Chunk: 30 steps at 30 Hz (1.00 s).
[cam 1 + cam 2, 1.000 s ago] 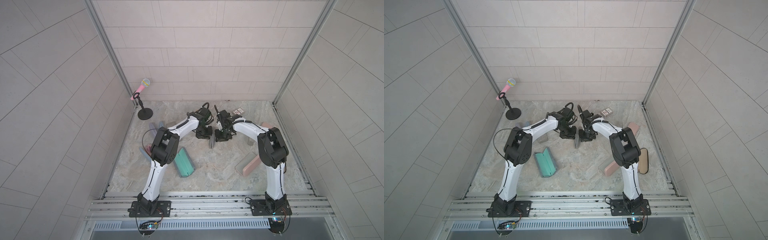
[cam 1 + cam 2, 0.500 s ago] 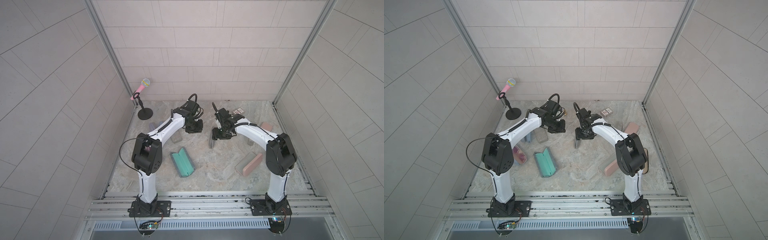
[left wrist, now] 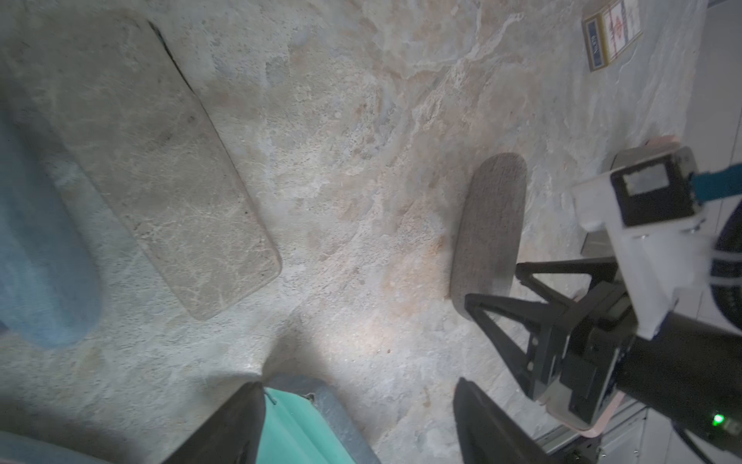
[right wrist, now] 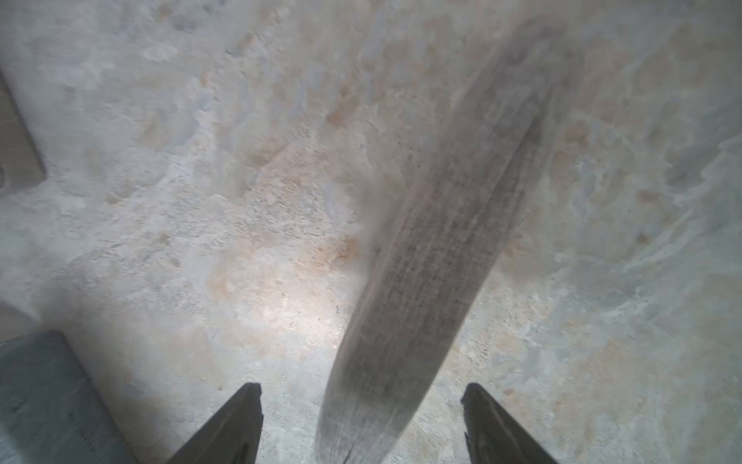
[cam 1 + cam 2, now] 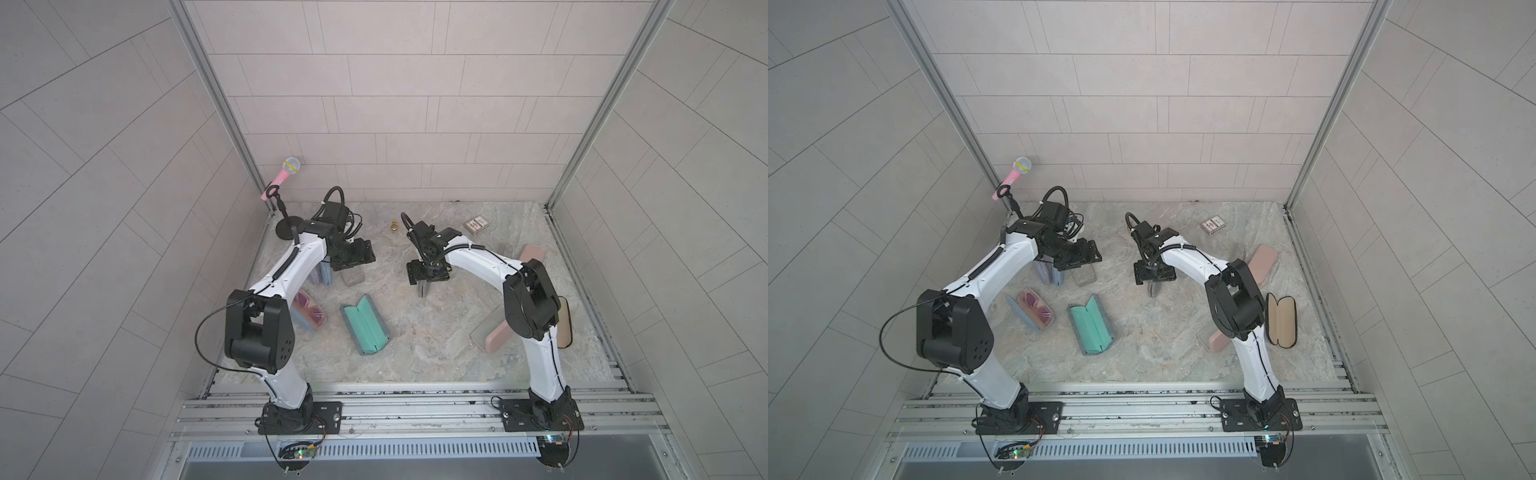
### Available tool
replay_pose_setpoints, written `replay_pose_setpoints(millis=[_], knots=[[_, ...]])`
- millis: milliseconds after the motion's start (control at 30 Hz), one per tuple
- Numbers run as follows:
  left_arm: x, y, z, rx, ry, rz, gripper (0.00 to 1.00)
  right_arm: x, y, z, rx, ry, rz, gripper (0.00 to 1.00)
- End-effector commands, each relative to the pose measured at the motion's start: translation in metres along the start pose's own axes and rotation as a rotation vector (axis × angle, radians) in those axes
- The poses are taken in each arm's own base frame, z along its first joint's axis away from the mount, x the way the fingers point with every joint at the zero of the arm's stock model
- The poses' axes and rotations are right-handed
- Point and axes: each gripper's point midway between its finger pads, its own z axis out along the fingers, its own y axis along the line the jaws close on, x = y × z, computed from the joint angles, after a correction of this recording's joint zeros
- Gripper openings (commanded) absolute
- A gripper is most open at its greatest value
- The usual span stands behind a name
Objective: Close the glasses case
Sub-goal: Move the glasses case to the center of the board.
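"Where's the grey glasses case (image 5: 423,288)?"
"Mid-frame on the bench (image 5: 436,340), just below the right tool (image 5: 427,279), long axis running down-frame. It looks shut, though blurred."
"Tools?"
"Both spread wide, empty. The left tool (image 5: 352,261) sits well apart, upper left."

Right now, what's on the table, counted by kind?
Glasses cases: 8 (the blue-lilac one may be two)
Sunglasses: 1
Microphone on stand: 1
Card box: 1
Small gold piece: 1
Total: 12
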Motion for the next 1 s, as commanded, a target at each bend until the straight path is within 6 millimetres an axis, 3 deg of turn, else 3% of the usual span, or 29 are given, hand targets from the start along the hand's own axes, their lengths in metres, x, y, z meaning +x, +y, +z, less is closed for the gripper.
replay_pose_setpoints(millis=[0, 167, 333, 500, 633, 967], knots=[[0.003, 0.003, -0.005, 0.003, -0.047, 0.032, 0.87, -0.005, -0.009, -0.004, 0.053, -0.011, 0.035, 0.81], [0.004, 0.005, -0.005, -0.002, -0.051, 0.020, 0.88, -0.007, -0.010, 0.007, 0.059, 0.004, 0.041, 0.76], [0.007, 0.006, -0.001, 0.004, -0.038, 0.010, 0.89, -0.008, -0.016, 0.016, 0.061, 0.015, 0.055, 0.56], [0.007, 0.006, 0.001, 0.001, -0.034, 0.010, 0.89, -0.008, -0.033, 0.020, 0.080, 0.024, 0.082, 0.43], [0.008, 0.008, 0.005, 0.000, -0.022, 0.003, 0.89, -0.009, -0.054, 0.016, 0.100, 0.013, 0.117, 0.36], [0.010, 0.008, 0.009, 0.004, -0.005, -0.001, 0.89, -0.009, -0.134, -0.008, 0.162, -0.014, 0.231, 0.34]])
